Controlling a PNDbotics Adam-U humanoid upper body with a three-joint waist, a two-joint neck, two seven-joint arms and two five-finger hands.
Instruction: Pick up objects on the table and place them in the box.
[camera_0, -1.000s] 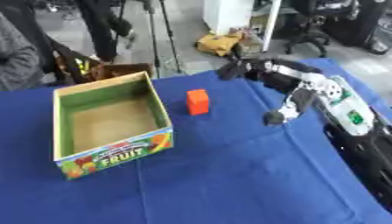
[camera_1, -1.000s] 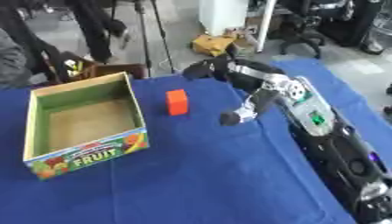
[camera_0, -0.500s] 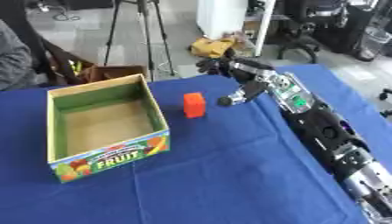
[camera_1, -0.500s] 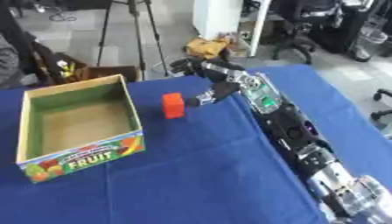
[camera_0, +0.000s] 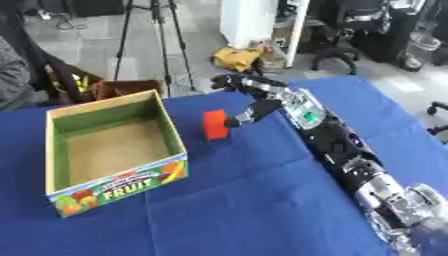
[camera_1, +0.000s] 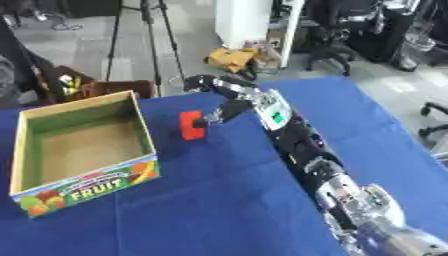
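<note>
A small red block stands on the blue table, just right of the open cardboard box with green inner walls and a "FRUIT" label. My right arm stretches from the lower right up toward the block. My right hand is open, its thumb above and in front of the block and its fingers reaching out past the block, above the table's far edge. The box looks empty. My left hand shows in neither view.
The blue cloth covers the whole table. Beyond the far edge stand a brown basket, a tripod, a yellow bundle on the floor and office chairs. A seated person shows at the far left.
My right arm has stretched out and the hand has swung left toward the red block, its thumb now above and in front of the block. The camera has shifted too. The block and box stay put.
</note>
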